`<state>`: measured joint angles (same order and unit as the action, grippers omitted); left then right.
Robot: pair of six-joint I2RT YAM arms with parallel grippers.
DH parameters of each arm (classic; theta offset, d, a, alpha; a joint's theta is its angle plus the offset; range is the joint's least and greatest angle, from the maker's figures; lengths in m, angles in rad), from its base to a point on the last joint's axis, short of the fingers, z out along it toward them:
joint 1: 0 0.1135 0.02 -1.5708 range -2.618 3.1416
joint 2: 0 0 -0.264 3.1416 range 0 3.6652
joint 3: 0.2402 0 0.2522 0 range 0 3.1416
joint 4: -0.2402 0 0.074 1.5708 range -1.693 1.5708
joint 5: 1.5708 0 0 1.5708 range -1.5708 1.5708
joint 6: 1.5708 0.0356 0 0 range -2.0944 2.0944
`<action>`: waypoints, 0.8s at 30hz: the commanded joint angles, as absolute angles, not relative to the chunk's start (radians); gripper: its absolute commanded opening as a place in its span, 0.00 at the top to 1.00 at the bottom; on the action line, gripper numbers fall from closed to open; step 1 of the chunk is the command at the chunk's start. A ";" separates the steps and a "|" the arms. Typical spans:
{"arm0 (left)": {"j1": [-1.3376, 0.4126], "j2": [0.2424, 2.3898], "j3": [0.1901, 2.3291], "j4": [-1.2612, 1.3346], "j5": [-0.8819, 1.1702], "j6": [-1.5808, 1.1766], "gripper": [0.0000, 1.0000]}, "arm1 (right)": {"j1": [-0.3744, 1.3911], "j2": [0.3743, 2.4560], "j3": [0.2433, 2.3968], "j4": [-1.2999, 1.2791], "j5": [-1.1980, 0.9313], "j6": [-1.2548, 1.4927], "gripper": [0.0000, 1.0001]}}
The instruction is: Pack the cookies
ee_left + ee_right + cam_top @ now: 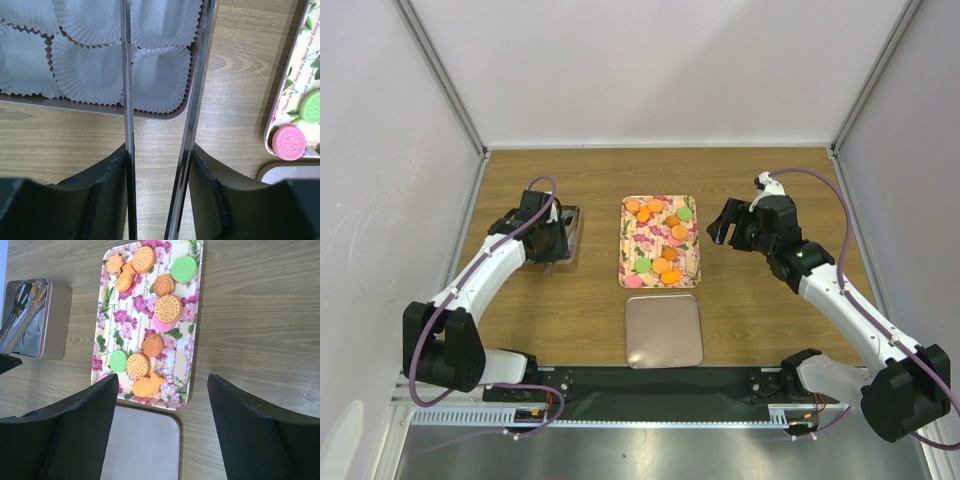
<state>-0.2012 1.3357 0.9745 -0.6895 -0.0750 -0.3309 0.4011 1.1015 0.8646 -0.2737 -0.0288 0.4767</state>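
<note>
Left wrist: my left fingers (100,200) grip tongs (127,100) over the lined tin (100,108) awaiting cookies (168,308); right fingers (65,440) wide, empty.

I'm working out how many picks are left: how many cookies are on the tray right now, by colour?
Orange cookies: 8
Green cookies: 2
Pink cookies: 2 (one lies half under an orange one)
Total: 12, all on the tray
</note>
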 commanded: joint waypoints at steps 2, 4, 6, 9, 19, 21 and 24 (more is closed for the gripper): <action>-0.193 1.319 1.012 -0.664 -0.078 -0.308 0.50 | 0.396 1.100 0.873 -0.249 -0.034 0.469 0.22; -0.193 1.310 1.026 -0.679 -0.083 -0.305 0.50 | 0.396 1.100 0.873 -0.250 -0.034 0.469 0.22; -0.193 1.286 1.040 -0.701 -0.084 -0.304 0.50 | 0.396 1.101 0.873 -0.248 -0.037 0.471 0.22; -0.193 1.250 1.065 -0.727 -0.087 -0.301 0.50 | 0.397 1.103 0.874 -0.249 -0.037 0.471 0.22; -0.392 1.229 1.198 -0.787 -0.135 -0.354 0.51 | 0.396 1.100 0.879 -0.255 -0.017 0.468 0.22; -0.458 1.277 1.226 -0.784 -0.156 -0.382 0.51 | 0.396 1.097 0.881 -0.259 -0.008 0.465 0.22; -0.590 1.344 1.273 -0.761 -0.175 -0.411 0.51 | 0.394 1.092 0.882 -0.268 0.026 0.462 0.22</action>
